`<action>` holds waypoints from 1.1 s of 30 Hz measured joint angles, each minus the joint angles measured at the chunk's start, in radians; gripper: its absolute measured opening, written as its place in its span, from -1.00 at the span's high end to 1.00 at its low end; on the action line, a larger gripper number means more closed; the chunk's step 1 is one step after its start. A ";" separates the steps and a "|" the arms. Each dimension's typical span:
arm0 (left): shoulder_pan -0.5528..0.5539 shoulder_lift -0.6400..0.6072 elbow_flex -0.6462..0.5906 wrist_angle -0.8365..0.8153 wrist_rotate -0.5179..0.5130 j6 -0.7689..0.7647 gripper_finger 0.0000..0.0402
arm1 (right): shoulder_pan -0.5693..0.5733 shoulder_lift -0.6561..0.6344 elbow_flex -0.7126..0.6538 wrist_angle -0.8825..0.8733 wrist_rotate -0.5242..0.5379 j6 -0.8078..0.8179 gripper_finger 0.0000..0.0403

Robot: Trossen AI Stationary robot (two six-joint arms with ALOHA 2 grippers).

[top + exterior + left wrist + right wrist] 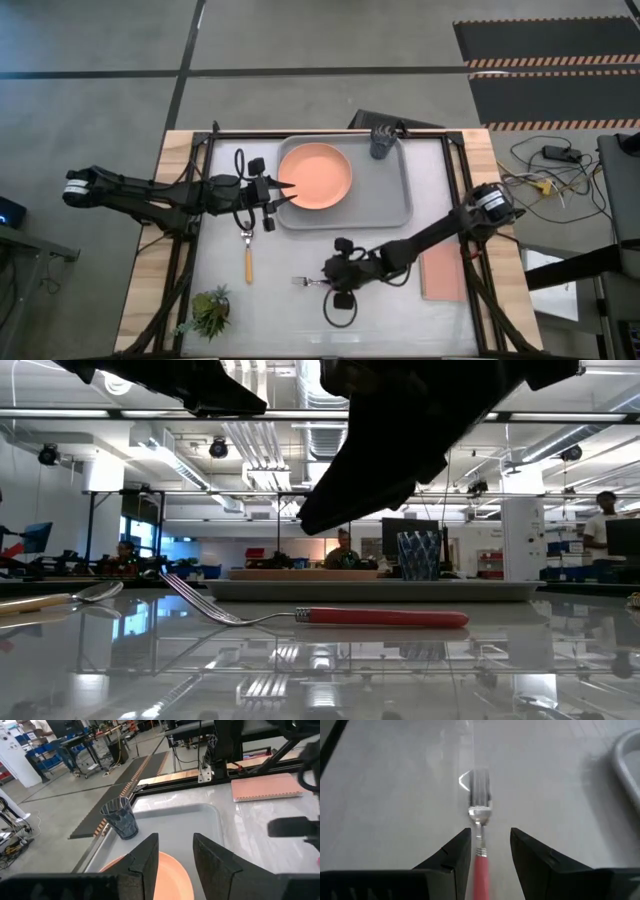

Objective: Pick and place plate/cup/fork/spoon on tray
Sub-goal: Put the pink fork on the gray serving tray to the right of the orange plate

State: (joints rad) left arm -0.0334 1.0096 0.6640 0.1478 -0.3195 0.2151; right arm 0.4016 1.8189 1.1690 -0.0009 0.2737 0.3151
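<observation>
Right wrist view: right tool (490,851) spread astride the fork (480,837) handle; thin handle may slip sideways on closing. Left tool (283,195) spread over the plate (318,173).

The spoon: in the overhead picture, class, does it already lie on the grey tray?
No: the spoon lies on the bare table, outside the tray, below the left claw.
</observation>
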 joint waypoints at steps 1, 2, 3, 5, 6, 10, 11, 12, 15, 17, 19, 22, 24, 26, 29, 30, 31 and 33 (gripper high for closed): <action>0.000 0.000 0.000 0.000 0.000 0.000 0.48 | 0.006 0.009 0.000 0.006 0.006 0.000 0.38; 0.000 0.000 0.000 0.000 0.000 0.000 0.48 | 0.010 0.020 0.000 0.017 0.011 0.003 0.38; 0.000 0.000 0.000 0.000 0.000 -0.001 0.48 | 0.014 0.030 0.000 0.028 0.014 0.004 0.38; 0.000 0.000 0.000 0.000 0.000 -0.001 0.48 | 0.021 0.050 0.000 0.041 0.016 0.006 0.38; 0.000 0.000 0.000 0.000 0.000 -0.001 0.48 | 0.023 0.056 0.000 0.041 0.016 0.008 0.38; 0.000 0.000 0.000 -0.001 0.000 -0.007 0.48 | 0.026 0.087 0.000 0.048 0.018 0.026 0.38; 0.000 0.000 0.000 0.000 0.000 -0.012 0.48 | 0.027 0.096 0.000 0.056 0.018 0.028 0.38; 0.000 0.000 0.000 -0.001 0.000 -0.022 0.48 | 0.027 0.104 0.000 0.064 0.017 0.027 0.38; 0.000 0.000 0.000 0.000 0.000 -0.025 0.48 | 0.028 0.128 0.000 0.082 0.017 0.025 0.38; 0.000 0.000 0.000 -0.001 0.000 -0.025 0.48 | 0.028 0.140 0.000 0.095 0.017 0.026 0.38; 0.000 0.000 0.000 -0.001 0.000 -0.025 0.48 | 0.028 0.146 0.000 0.095 0.018 0.026 0.38; 0.000 0.000 0.000 -0.001 0.000 -0.025 0.48 | 0.028 0.149 0.000 0.095 0.018 0.026 0.38; 0.000 0.000 0.000 -0.001 0.000 -0.025 0.48 | 0.028 0.149 0.000 0.090 0.020 0.025 0.38; 0.000 0.000 0.000 -0.001 0.000 -0.025 0.48 | 0.028 0.149 -0.001 0.088 0.029 0.025 0.38; 0.000 0.000 0.000 -0.001 0.000 -0.025 0.48 | 0.028 0.149 -0.007 0.088 0.042 0.025 0.38; 0.000 0.000 0.000 -0.001 0.000 -0.025 0.48 | 0.028 0.149 -0.009 0.089 0.042 0.025 0.38; 0.000 0.000 0.000 -0.001 0.000 -0.025 0.48 | 0.028 0.149 -0.010 0.089 0.042 0.026 0.38; 0.000 0.000 0.000 -0.001 0.000 -0.025 0.48 | 0.028 0.149 -0.010 0.089 0.042 0.029 0.40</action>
State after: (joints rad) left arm -0.0334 1.0094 0.6640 0.1467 -0.3191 0.1898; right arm 0.4297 1.9675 1.1587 0.0879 0.3161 0.3446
